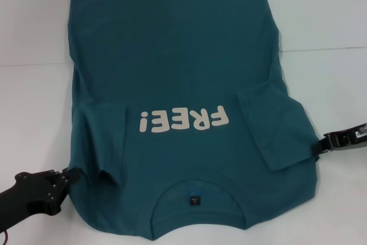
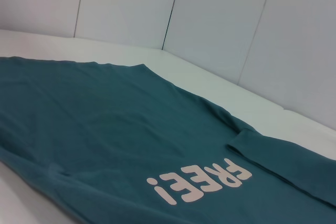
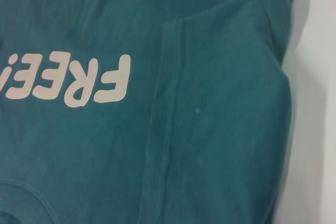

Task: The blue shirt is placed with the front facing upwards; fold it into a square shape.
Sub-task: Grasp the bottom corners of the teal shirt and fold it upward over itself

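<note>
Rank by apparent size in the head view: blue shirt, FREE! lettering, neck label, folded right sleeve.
1. blue shirt, by far the largest
2. folded right sleeve, on the robot's right side
3. FREE! lettering, looks somewhat smaller in area than the sleeve, though nearly as long
4. neck label, smallest

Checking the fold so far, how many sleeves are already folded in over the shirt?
2. On the blue shirt, the sleeve on the robot's left lies folded in near the left gripper; the one on its right lies folded in near the right gripper.
</note>
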Tool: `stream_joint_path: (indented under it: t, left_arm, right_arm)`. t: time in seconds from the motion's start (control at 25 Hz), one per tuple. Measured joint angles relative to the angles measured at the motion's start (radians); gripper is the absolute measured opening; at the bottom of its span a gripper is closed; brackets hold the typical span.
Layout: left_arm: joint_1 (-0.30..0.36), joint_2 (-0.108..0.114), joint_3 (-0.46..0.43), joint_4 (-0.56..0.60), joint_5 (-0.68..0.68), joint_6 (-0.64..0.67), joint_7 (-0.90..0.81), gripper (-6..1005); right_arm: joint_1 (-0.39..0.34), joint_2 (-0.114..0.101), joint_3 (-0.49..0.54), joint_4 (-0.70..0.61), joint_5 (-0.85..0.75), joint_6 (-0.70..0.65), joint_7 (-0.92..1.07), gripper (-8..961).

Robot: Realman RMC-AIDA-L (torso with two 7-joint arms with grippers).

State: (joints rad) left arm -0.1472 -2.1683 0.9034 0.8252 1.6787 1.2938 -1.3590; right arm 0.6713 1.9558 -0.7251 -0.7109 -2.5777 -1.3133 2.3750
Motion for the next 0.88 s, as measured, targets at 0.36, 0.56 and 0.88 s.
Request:
stream_joint_path:
  t: [0.36,0.56,0.88]
  left_arm:
    - [-0.007,0.001,0.000,0.000,-0.001,0.001,0.000,1]
    - [-0.008,0.001,0.000,0.000,-0.001,0.001,0.000,1]
    - [-0.008,0.002,0.000,0.000,-0.001,0.001,0.000,1]
  right_arm:
    - [-0.016,-0.002,0.001,-0.106,-0.001,-0.069,0.003,12]
    - [-0.012,-0.005,0.001,-0.122,-0.001,-0.087,0.008,21]
    - [-0.002,-0.010,0.001,-0.165,-0.005,-0.120,0.012,58]
